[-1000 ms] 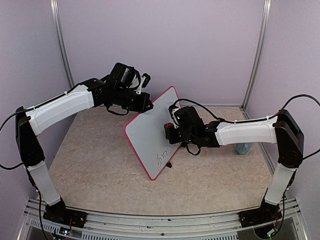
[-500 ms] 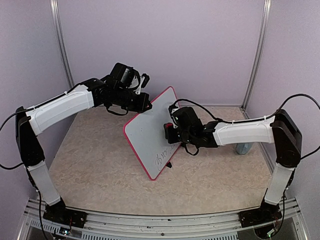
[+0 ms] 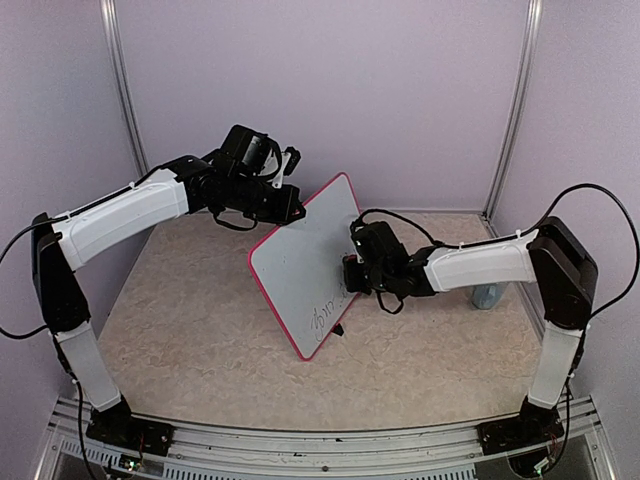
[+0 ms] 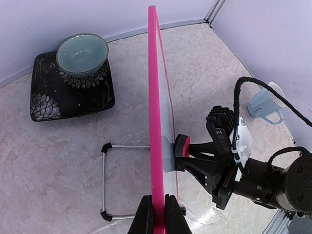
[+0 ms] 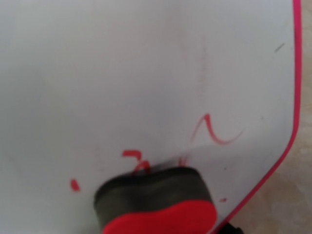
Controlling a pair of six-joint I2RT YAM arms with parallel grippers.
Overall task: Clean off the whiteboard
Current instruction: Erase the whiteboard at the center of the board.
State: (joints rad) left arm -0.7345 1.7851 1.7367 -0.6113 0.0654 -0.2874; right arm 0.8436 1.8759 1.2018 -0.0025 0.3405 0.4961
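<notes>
Beige marbled tabletop (image 3: 190, 340), lilac walls (image 3: 330, 90). Left gripper (image 4: 157, 214) is pinched tight on the pink frame of the whiteboard (image 3: 295, 270), which stands tilted at centre frame in the top view. Right gripper (image 3: 351, 274), jaws narrow, clamps a red eraser (image 5: 158, 204). Its felt presses the board face near the right edge, touching red marks (image 5: 214, 131). Writing shows toward the lower corner.
</notes>
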